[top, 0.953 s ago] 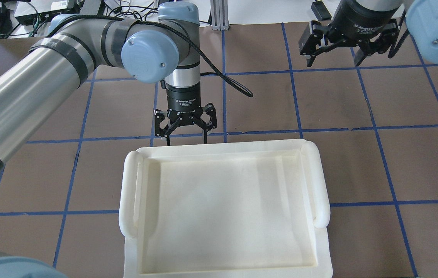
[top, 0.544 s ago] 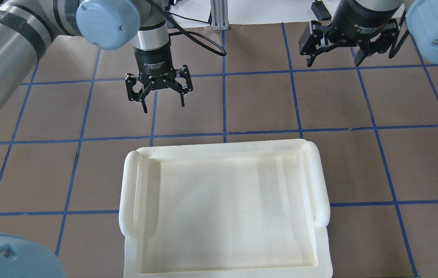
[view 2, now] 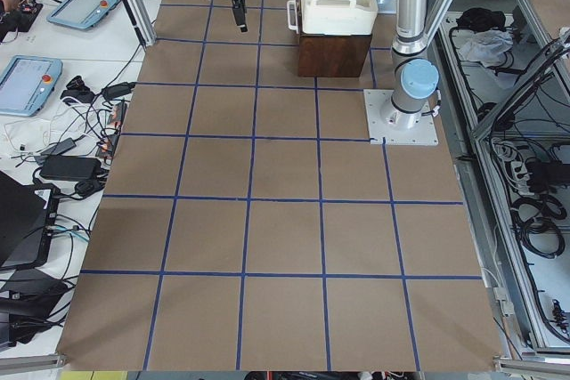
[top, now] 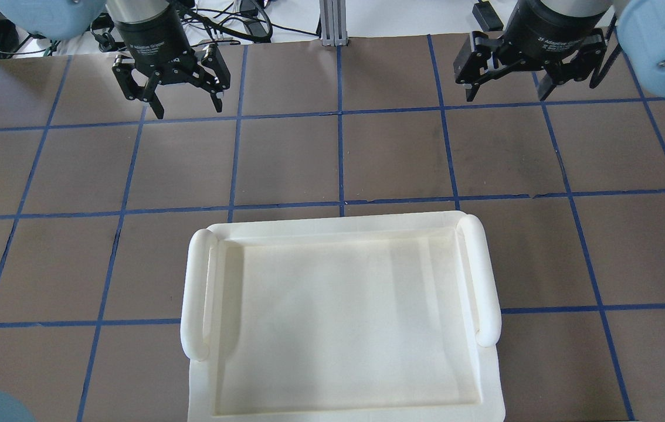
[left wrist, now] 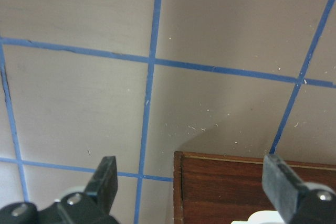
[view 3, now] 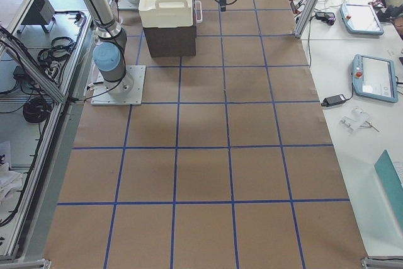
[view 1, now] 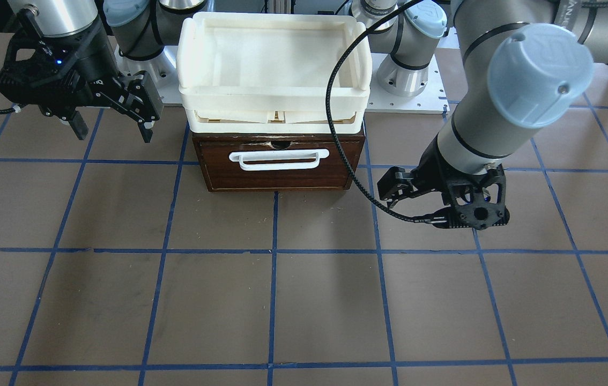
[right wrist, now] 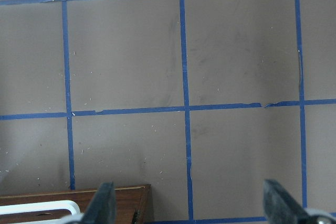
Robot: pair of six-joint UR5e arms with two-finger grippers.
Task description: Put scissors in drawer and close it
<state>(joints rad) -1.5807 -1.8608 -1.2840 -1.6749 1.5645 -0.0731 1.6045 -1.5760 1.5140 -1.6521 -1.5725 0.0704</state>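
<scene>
Now that the left gripper (top: 187, 108) has pulled back from the drawer (view 1: 277, 179) front, jaws apart and empty like those of the right gripper (top: 507, 94), the drawer sits shut beneath the cream trays (view 1: 274, 96) and the scissors, seen nowhere, are presumably inside, so the task looks done.

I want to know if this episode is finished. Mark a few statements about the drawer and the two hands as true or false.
1. The drawer is shut. True.
2. The left hand holds the scissors. False: it is open and empty, and no scissors show in any view.
3. The right hand grips the white bar handle. False: it hangs open over the table, off to the side of the drawer.
4. A cream-white tray sits on top of the drawer's wooden case. True.
</scene>
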